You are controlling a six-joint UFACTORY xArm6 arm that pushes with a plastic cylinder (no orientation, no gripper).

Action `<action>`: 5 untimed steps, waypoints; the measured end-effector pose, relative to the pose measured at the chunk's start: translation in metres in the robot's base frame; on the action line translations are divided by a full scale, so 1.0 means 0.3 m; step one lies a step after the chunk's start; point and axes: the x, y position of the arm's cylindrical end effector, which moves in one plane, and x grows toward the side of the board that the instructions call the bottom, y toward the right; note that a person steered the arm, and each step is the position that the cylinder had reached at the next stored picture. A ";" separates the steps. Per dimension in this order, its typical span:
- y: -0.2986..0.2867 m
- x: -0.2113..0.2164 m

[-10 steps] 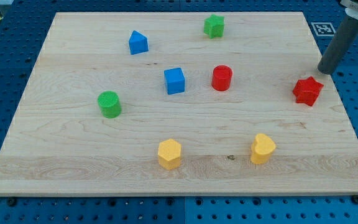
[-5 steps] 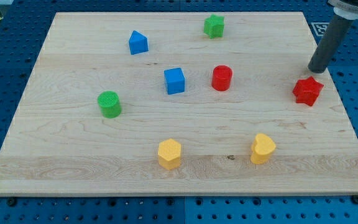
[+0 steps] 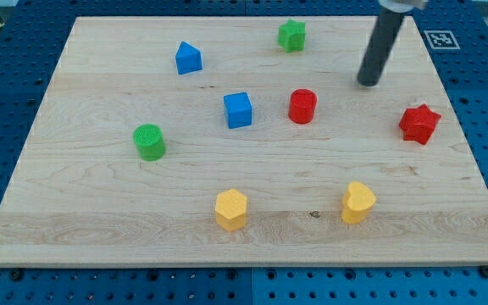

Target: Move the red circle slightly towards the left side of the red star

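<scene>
Since no fingers are fitted to this arm, no grasp state can be reported; only a dark rod is seen, and my tip (image 3: 368, 83) is set on the tabletop (image 3: 100, 212) toward the view's upper right, touching no block. The red circle (image 3: 302, 106) is found just to the view's lower left of my tip, and the red star (image 3: 419, 124) lies well apart toward the view's right edge, with bare wood between the two. For the step in hand, the circle is best approached from its far side, at the view's left, so that it can be pushed rightward; contact should be made squarely on its centre line, lest the round block be rolled off course. The blue cube (image 3: 238, 110), near the circle's left, should be avoided.
</scene>
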 end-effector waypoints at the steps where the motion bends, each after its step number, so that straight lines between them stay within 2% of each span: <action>1: -0.102 0.000; 3: -0.175 0.000; 5: -0.343 0.017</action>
